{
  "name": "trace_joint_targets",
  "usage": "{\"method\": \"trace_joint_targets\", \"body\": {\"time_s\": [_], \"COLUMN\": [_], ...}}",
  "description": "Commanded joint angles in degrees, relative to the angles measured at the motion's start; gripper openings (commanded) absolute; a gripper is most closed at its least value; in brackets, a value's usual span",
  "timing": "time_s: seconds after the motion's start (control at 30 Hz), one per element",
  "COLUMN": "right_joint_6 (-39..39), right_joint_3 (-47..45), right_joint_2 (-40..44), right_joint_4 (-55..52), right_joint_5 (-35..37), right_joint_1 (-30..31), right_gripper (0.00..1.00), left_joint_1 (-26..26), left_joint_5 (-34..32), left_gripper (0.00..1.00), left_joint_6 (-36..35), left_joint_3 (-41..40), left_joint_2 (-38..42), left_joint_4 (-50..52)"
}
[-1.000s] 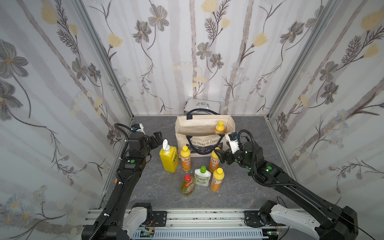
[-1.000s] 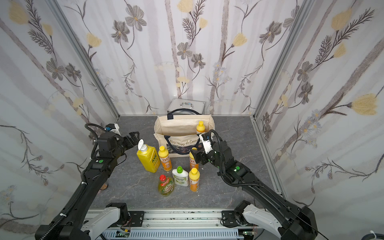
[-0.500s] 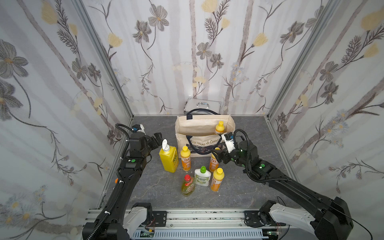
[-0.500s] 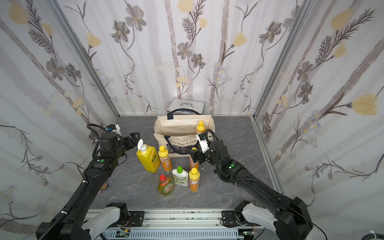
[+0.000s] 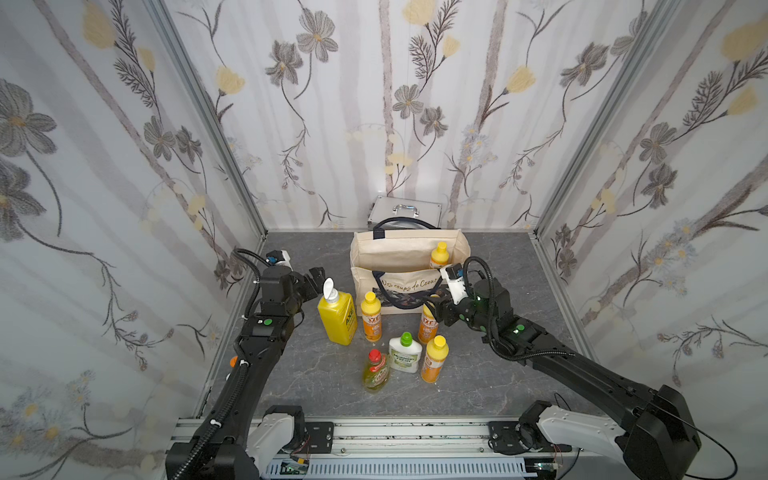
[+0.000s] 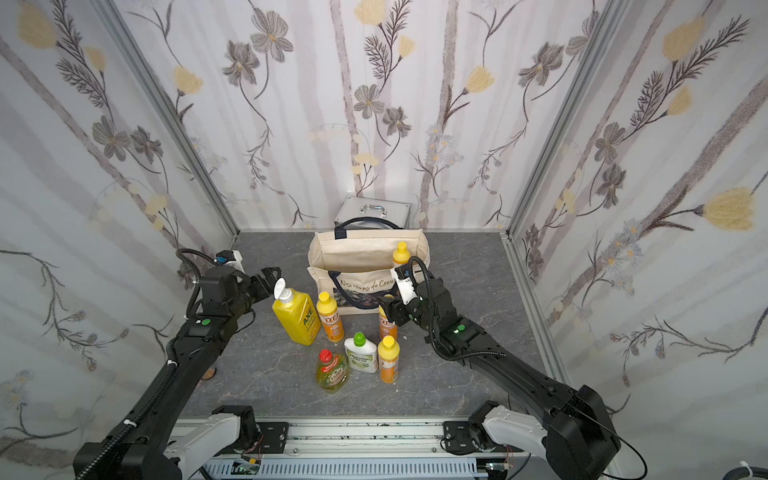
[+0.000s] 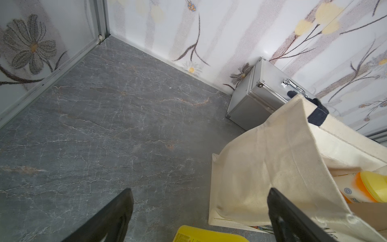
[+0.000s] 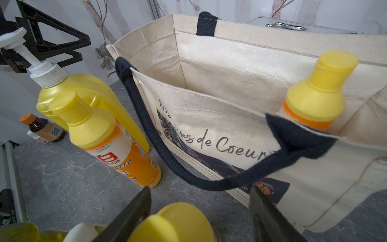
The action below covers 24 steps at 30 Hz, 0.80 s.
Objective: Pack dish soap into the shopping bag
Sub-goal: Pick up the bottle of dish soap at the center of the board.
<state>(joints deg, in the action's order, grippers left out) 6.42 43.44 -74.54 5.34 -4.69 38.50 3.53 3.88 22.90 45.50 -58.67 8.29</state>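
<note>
The right gripper stands with its jaws apart around the yellow cap of an orange dish soap bottle just in front of the shopping bag. Another orange bottle stands inside the bag, and five more bottles stand in front of it. The left gripper, jaws wide and empty, hovers left of the bag beside the pump bottle.

Silver metal case, handle on top, against floral back wall. Small brown orange-capped bottle on grey marble tabletop, near edge.
</note>
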Motion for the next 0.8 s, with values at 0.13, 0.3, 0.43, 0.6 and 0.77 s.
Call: {"method": "trace_joint_targets", "body": {"time_s": [0.13,0.3,0.43,0.6,0.77], "right_joint_6": [0.97,0.88,0.4,-0.47,-0.97], "right_joint_3": [-0.02,0.84,2.6,5.45,11.56], "right_joint_2": [-0.08,0.52,1.3,1.93,2.65], "right_joint_4": [2.25,0.76,-1.67,-5.55,-11.44], "right_joint_5": [0.38,1.75,3.34,5.21,6.87], "right_joint_1": [-0.09,0.0,0.21,0.44,0.52], "right_gripper": [0.62,0.45,0.31,0.26,0.19], "left_joint_1": [-0.01,0.0,-0.01,-0.01,0.03], "left_joint_5": [-0.05,-0.28,-0.56,-0.54,-0.8], "left_gripper": [1.0,1.0,1.0,1.0,1.0], "left_joint_6": [0.44,0.39,0.27,0.16,0.13], "left_joint_3": [0.1,-0.05,-0.06,0.01,-0.05], "left_joint_2": [-0.74,-0.22,-0.12,-0.04,-0.19], "left_joint_4": [-2.8,-2.62,-2.55,-2.45,-2.6]}}
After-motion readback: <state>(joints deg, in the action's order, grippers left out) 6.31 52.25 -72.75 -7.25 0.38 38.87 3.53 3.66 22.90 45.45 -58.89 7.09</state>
